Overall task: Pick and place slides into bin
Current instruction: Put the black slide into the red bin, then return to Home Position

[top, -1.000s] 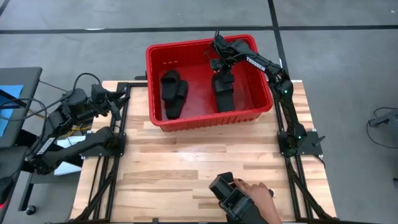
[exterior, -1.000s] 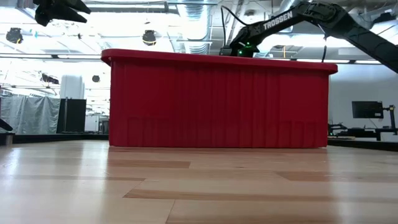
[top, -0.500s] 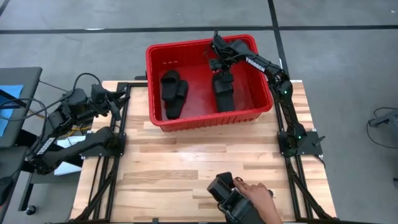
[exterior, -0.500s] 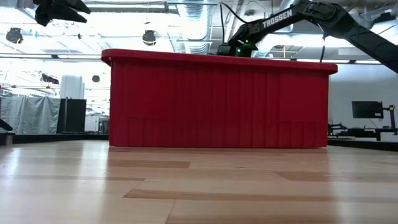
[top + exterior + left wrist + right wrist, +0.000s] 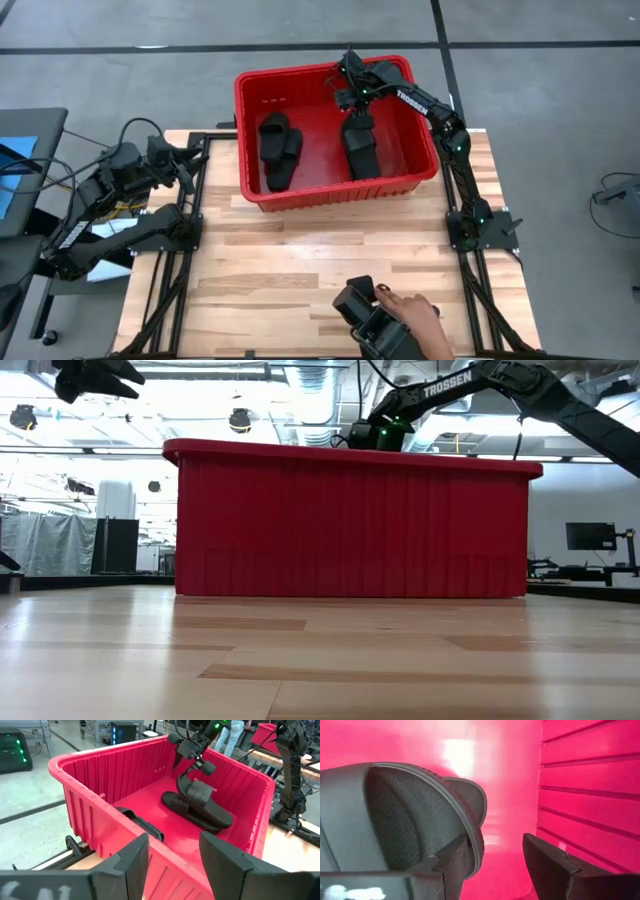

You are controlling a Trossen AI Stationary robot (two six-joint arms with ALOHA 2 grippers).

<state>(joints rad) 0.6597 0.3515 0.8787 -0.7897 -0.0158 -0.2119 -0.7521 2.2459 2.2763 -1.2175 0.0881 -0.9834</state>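
Slides numbered 4 in the bin (image 5: 251, 96), 1 (image 5: 277, 148) pair lying apart and 1 (image 5: 360, 146) under the right gripper (image 5: 352, 97), whose fingers stood apart, seemingly having released it, while the left gripper (image 5: 187, 152) waited, fingers parted, beside the bin.

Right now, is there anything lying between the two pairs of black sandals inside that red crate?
No. In the high view, only bare red floor of the bin separates the left pair of slides from the right pair.
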